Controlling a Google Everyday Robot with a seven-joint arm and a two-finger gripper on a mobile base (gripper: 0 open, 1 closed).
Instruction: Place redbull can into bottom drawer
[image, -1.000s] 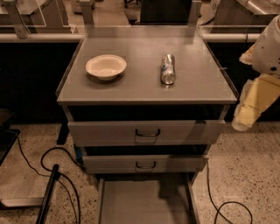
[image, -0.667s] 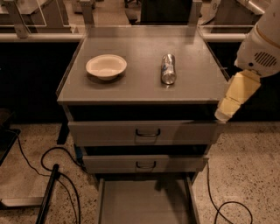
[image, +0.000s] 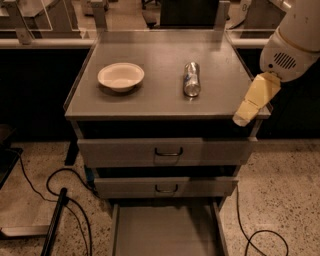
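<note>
Camera view: the hand (image: 243, 117) should come over the middle of the redbull can (image: 191, 78) and grab across its thin side. The can lies flat on the desk (image: 150, 102), right of the middle, well apart from the hand, which hangs at the front right corner; open or closed, I cannot tell
</note>
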